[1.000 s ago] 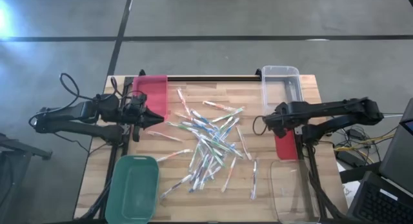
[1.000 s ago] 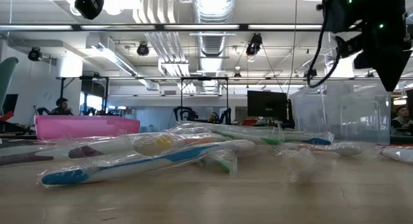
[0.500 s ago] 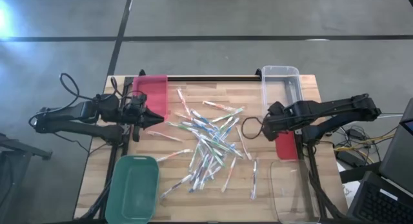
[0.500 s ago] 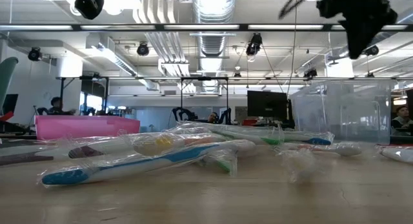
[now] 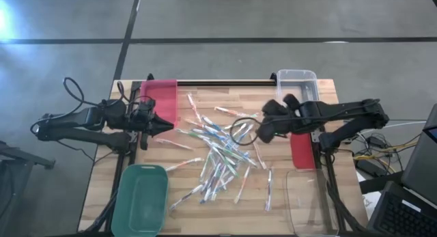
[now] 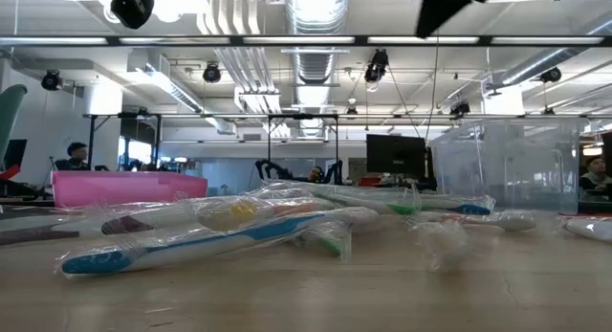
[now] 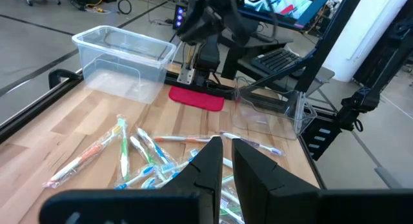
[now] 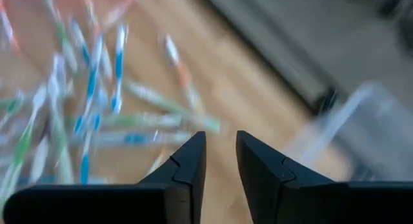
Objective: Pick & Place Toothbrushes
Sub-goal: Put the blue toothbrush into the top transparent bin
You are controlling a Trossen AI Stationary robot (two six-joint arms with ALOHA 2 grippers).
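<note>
The toothbrushes are being left scattered in a pile across the table centre. Above their right edge, the right gripper is being held slightly spread, empty. The left gripper is being kept nearly pressed together, empty, beside the pile's left.

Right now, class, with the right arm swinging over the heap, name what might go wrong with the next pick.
1. The toothbrushes lie crossed and overlapping in crinkly wrappers, so the right end effector may lift two at once, or drag neighbours along.
2. Its fingers show only a narrow gap with nothing between them, so they could land on a wrapper rather than straddle it.
3. Strays near the clear bin could get swept off the table.
</note>
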